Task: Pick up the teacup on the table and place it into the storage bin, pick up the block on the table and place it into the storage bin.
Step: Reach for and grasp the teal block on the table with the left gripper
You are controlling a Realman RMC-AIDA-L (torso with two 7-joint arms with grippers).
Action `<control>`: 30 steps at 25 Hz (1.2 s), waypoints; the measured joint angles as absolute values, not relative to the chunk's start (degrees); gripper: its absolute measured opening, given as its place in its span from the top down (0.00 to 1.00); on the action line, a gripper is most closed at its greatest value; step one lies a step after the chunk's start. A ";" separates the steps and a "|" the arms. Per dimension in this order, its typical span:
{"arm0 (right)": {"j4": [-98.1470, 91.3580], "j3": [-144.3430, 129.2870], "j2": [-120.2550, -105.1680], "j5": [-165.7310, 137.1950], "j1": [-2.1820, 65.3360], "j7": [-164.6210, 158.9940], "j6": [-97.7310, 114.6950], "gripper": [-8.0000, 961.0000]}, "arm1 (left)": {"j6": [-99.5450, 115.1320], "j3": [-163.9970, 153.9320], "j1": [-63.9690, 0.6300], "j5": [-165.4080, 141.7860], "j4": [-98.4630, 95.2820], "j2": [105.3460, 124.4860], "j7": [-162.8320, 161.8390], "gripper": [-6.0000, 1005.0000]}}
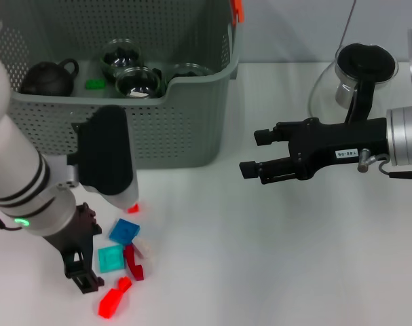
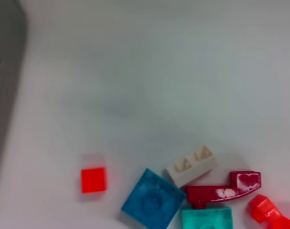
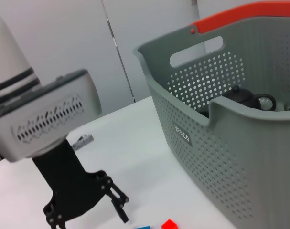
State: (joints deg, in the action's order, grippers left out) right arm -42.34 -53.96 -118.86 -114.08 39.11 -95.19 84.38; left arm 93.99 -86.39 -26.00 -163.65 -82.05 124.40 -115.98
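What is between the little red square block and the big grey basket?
Nothing. In the left wrist view, only bare white table lies between the red square block and the storage bin.

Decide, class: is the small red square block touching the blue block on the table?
Apart. The left wrist view shows bare white table between the small red square block and the blue block.
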 joint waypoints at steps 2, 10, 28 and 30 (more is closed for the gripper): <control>-42.34 -53.96 -118.85 -114.08 39.11 -95.18 84.36 0.08 | 93.49 -87.12 -26.36 -163.66 -80.82 124.38 -116.20 0.10; -42.08 -53.45 -118.83 -114.26 38.99 -95.01 84.29 0.08 | 92.57 -88.50 -26.89 -163.73 -79.35 124.36 -116.75 0.13; -42.23 -53.43 -118.83 -114.08 38.40 -94.58 84.28 0.08 | 91.93 -90.26 -28.31 -163.60 -78.13 124.49 -120.25 0.36; -42.22 -53.43 -118.83 -114.07 38.35 -94.55 84.29 0.08 | 91.70 -90.33 -28.45 -163.59 -78.07 124.50 -120.83 0.47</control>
State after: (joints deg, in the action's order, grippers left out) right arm -42.22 -53.43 -118.83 -114.07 38.35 -94.55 84.29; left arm 91.70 -90.33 -28.44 -163.59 -78.07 124.50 -120.83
